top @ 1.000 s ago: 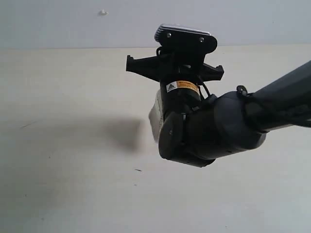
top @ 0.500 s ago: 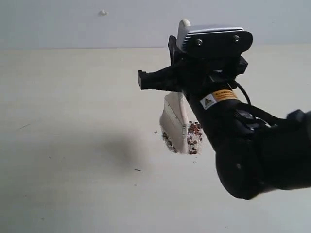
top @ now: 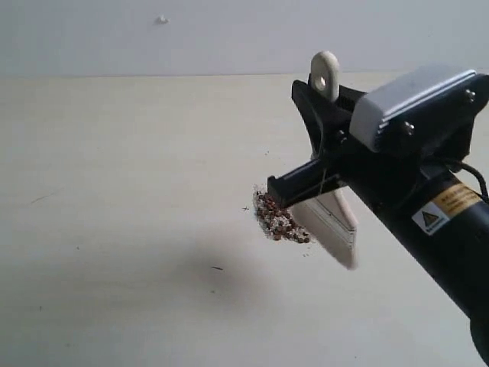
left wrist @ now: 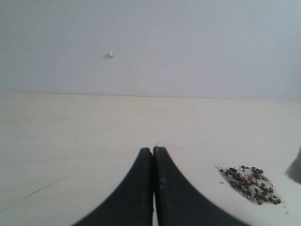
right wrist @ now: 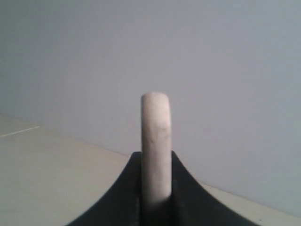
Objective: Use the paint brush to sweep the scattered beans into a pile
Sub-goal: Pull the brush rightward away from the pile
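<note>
- The pale tabletop [top: 114,191] carries the job, with the work lying near its middle.
- The right gripper [right wrist: 155,154] is clamped narrow on the handle of the brush [top: 334,223]. The holed end pokes out above and the bristles slant downward, a hold that lets the arm drag the wide edge like a broom.
- The bristles hang just beside the pile [top: 280,218], on the right arm's side. They look lifted off the tabletop, though contact is hard to judge.
- The left gripper [left wrist: 153,151] sits closed and empty, well apart from the pile and out of the brush's way.
- The beans [left wrist: 249,181] lie in one tight heap with whitish grains, so the sweeping looks nearly done.
</note>
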You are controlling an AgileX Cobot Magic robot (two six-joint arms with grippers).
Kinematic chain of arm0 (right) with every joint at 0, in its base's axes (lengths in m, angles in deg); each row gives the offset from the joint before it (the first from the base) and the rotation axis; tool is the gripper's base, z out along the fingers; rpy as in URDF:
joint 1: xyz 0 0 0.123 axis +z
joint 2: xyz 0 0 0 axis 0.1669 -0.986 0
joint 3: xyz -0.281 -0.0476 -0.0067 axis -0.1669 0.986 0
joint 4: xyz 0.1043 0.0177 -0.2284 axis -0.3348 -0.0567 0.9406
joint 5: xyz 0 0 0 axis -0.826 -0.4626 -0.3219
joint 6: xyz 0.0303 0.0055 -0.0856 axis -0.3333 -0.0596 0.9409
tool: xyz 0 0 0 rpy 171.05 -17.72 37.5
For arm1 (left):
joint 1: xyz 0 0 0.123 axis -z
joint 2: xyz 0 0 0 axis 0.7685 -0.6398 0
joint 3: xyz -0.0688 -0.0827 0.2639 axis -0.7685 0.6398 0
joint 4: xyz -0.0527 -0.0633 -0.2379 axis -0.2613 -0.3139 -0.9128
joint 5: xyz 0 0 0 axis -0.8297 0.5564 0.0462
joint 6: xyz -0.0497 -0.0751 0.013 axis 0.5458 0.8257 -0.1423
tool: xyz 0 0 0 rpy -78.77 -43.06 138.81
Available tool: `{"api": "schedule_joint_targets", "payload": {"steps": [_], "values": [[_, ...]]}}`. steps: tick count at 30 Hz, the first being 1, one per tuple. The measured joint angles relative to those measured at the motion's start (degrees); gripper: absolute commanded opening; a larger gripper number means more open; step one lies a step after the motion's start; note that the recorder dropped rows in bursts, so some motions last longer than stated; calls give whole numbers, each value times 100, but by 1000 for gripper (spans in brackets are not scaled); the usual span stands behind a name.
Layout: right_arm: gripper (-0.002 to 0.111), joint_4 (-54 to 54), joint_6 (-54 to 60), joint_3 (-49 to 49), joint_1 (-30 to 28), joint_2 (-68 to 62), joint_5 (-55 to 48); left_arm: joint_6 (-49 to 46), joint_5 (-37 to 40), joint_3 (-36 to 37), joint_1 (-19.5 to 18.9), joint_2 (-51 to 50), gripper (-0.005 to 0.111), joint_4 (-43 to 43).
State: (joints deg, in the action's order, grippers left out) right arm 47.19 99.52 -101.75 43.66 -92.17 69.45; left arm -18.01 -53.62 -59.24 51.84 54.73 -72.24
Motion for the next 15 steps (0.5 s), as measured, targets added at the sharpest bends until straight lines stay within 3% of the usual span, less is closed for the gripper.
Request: {"api": "schedule_joint_targets", "payload": {"steps": [11,13,15], "values": [[0,275,216,1275,0,757,0,0,0,0,0,0,0,0],[0,-157,238,1395,0,845,0,0,0,0,0,0,0,0],[0,-1329,430,1407,0,850,-12,0,0,0,0,0,0,0]]}}
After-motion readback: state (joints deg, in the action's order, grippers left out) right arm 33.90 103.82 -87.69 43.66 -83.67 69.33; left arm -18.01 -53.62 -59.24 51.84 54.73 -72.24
